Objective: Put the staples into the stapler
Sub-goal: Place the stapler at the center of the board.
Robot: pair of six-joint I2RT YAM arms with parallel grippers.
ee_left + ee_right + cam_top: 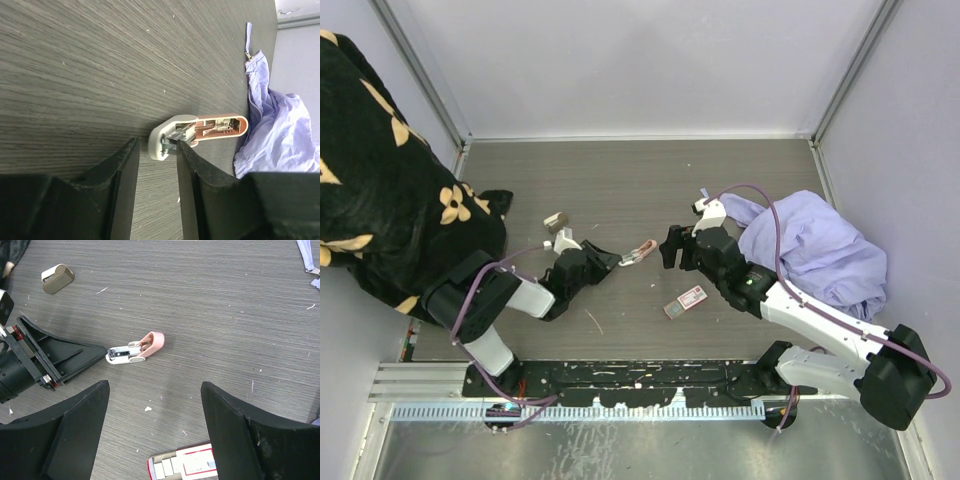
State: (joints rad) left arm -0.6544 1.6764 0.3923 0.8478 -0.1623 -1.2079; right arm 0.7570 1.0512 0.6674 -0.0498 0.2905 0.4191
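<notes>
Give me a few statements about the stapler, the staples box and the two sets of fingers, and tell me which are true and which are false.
1. The stapler lies swung open on the table. True.
2. The right fingers are shut on the staples box. False: they stand wide apart and empty, and the box lies on the table below them.
3. A lavender garment lies on the robot's right side. True.
4. The stapler is blue. False: it is pink and white.
5. The left fingers are parted, with their tips at the stapler's white end. True.
</notes>
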